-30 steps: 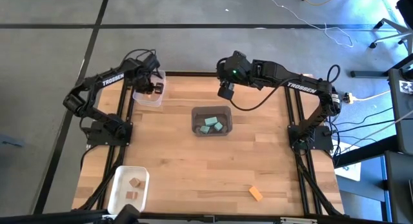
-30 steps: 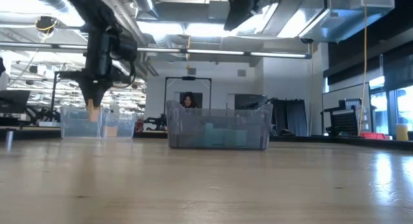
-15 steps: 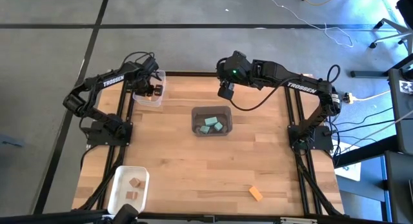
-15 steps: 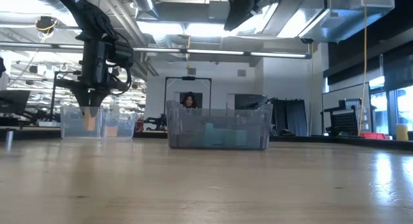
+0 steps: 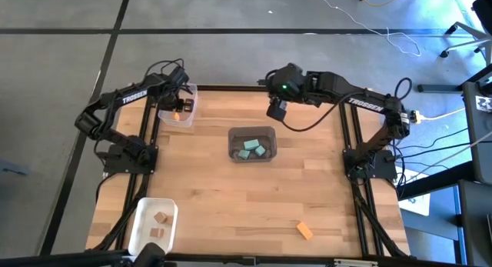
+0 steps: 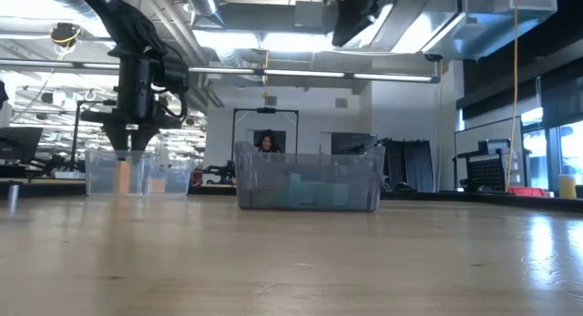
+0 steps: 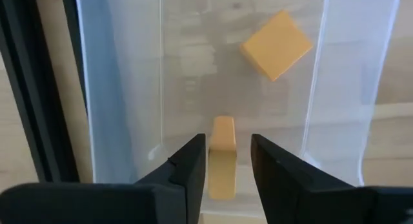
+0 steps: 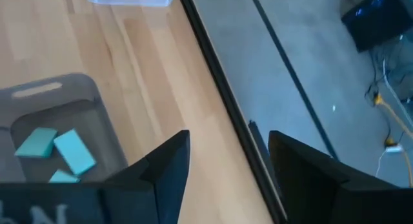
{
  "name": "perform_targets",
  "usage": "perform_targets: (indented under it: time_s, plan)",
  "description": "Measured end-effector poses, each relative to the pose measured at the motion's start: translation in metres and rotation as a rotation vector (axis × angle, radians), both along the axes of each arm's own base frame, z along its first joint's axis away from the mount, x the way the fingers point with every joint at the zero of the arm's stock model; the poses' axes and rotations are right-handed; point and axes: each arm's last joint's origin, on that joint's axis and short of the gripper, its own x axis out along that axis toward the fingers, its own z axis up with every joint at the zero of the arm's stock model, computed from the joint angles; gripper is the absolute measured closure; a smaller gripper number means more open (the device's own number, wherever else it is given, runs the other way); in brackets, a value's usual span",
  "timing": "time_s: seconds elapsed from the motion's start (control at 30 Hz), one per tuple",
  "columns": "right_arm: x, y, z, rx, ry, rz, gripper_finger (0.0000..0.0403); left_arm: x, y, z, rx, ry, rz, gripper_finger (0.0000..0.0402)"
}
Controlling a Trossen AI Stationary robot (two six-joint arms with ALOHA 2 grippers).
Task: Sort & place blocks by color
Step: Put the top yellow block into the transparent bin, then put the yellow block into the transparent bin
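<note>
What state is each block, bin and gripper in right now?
left gripper: open, over clear bin
orange blocks: two in clear bin
teal blocks: in grey bin
tan blocks: in white bin
loose orange block: on table
right gripper: open, empty

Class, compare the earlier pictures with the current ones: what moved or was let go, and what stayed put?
The left claw opened over the clear bin and sank slightly, releasing an orange block that now stands on edge inside. The right claw shifted a little rightward, open and empty. The grey bin, white bin and loose orange block stayed put.
</note>
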Motion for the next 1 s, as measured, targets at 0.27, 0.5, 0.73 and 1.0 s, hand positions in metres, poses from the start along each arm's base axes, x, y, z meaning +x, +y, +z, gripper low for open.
perform_targets:
  time_s: [0.27, 0.5, 0.73, 1.0]
  plan:
    - [-0.041, 0.012, 0.026, 0.084, -0.079, -0.081, 0.0192, 0.001, -0.002, 0.008, 0.021, -0.075, -0.064, 0.0288]
    - [-0.078, 0.027, 0.05, 0.219, -0.2, -0.068, 0.0192, 0.006, -0.005, 0.008, -0.025, -0.151, -0.122, 0.0287]
    - [-0.108, 0.04, 0.054, 0.494, -0.189, -0.063, 0.0192, 0.019, -0.011, 0.045, 0.091, -0.212, -0.24, 0.0287]
    - [-0.126, 0.051, 0.026, 0.617, 0.099, -0.103, 0.0192, 0.031, -0.05, 0.105, 0.281, -0.363, -0.408, 0.0287]
